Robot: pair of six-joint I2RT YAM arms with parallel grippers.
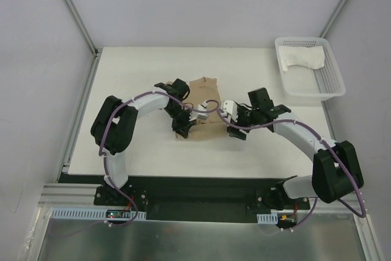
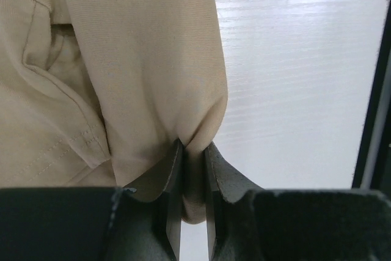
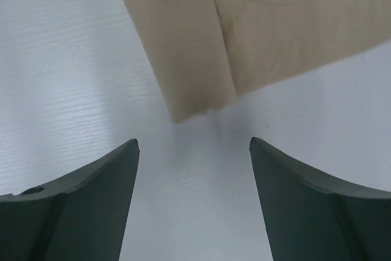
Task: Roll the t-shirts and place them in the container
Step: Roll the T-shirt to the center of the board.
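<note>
— Tan cloth, folded narrow, lying mid-way across the table [image 1: 134, 77]: you see your t-shirt [image 1: 204, 111]?
— Yes. Your left gripper [image 2: 194, 146] pinches its near-left edge; your right gripper [image 3: 193, 142] is spread wide, just off its right corner.

basket [image 1: 324, 80] far right, likely room beyond tee [image 1: 204, 90]

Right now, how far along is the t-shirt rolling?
Possibly done: the white t-shirt sits in the basket, though I can't tell if it's rolled. In hand: the tan t-shirt lies folded but unrolled, the left gripper shut on its corner, the right gripper open just short of its edge. Left: rolling the tan one.
</note>
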